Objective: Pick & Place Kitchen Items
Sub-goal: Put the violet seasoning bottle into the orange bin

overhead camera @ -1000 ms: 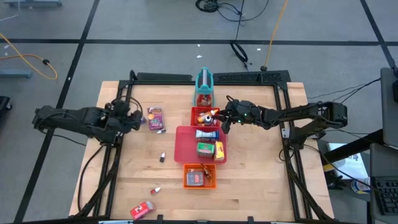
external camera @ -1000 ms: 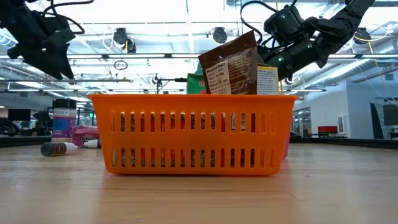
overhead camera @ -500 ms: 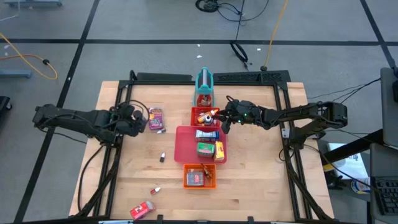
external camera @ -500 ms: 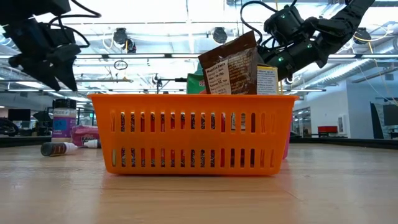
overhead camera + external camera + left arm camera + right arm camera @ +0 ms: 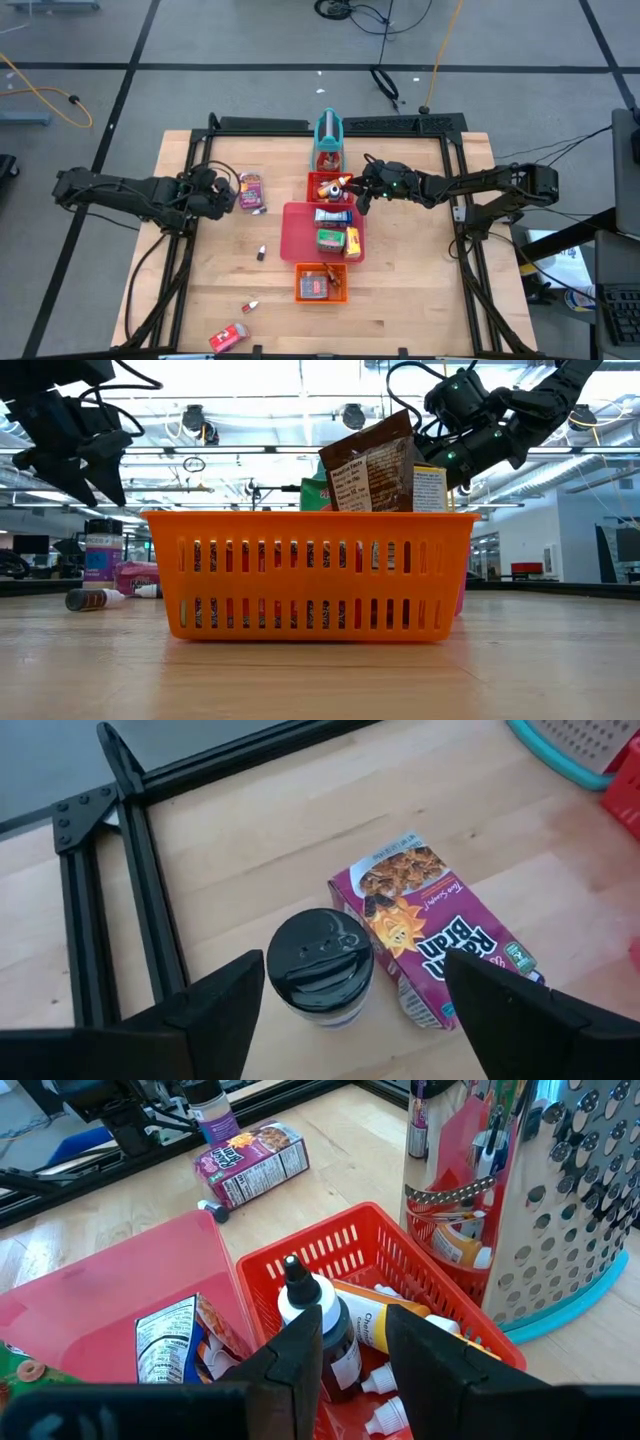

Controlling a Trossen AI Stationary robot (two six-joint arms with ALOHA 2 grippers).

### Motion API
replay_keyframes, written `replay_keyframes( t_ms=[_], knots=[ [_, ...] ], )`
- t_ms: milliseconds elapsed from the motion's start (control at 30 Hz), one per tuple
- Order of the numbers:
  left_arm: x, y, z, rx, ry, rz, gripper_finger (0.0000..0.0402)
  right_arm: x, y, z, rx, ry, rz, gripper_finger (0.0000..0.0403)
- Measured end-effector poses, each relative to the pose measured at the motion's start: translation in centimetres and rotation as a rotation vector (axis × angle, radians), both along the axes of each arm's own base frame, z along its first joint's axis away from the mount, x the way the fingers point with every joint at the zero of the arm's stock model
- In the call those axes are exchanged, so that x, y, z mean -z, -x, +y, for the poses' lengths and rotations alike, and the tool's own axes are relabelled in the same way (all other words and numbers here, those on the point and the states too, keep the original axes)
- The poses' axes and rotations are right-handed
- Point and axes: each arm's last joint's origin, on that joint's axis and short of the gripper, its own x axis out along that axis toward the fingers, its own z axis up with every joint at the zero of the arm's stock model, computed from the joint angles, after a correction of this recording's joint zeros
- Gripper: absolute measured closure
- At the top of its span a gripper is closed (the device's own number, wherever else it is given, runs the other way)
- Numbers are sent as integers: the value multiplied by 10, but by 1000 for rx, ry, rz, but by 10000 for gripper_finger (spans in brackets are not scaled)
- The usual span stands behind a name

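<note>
A jar with a black lid [image 5: 320, 965] stands upright on the table beside a pink-purple cereal box [image 5: 440, 935], which lies flat [image 5: 250, 189]. My left gripper [image 5: 350, 1010] hangs open above the jar [image 5: 100, 555], one finger to each side of it, touching nothing. My right gripper [image 5: 355, 1345] hovers over the small red basket [image 5: 345, 1240] with its fingers a little apart and nothing between them. In that basket a dark bottle [image 5: 320, 1315] stands upright and an orange one [image 5: 390, 1325] lies flat.
A red tray [image 5: 295, 225] with boxes and an orange basket [image 5: 321, 285] holding a brown bag [image 5: 370, 465] sit mid-table. The teal stand [image 5: 329, 135] rises behind the small red basket. Two tiny bottles [image 5: 262, 250] [image 5: 249, 305] and a red box [image 5: 228, 338] lie on the near left.
My left gripper has moved toward the table's right, toward the jar and the cereal box, and come down a little. Its fingers have spread wider. It has kept moving slowly over the last half second. My right gripper has not moved.
</note>
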Motion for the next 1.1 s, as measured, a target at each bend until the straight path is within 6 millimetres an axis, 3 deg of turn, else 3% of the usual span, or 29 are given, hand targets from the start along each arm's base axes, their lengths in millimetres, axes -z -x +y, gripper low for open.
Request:
replay_keyframes(
  t_ms=[467,1100],
  knots=[
    [35,-6,1,-25,-59,48,89,0,0,0,-2,-2,3,298],
    [34,-12,3,-15,-96,45,89,0,0,0,0,0,1,298]
  ],
)
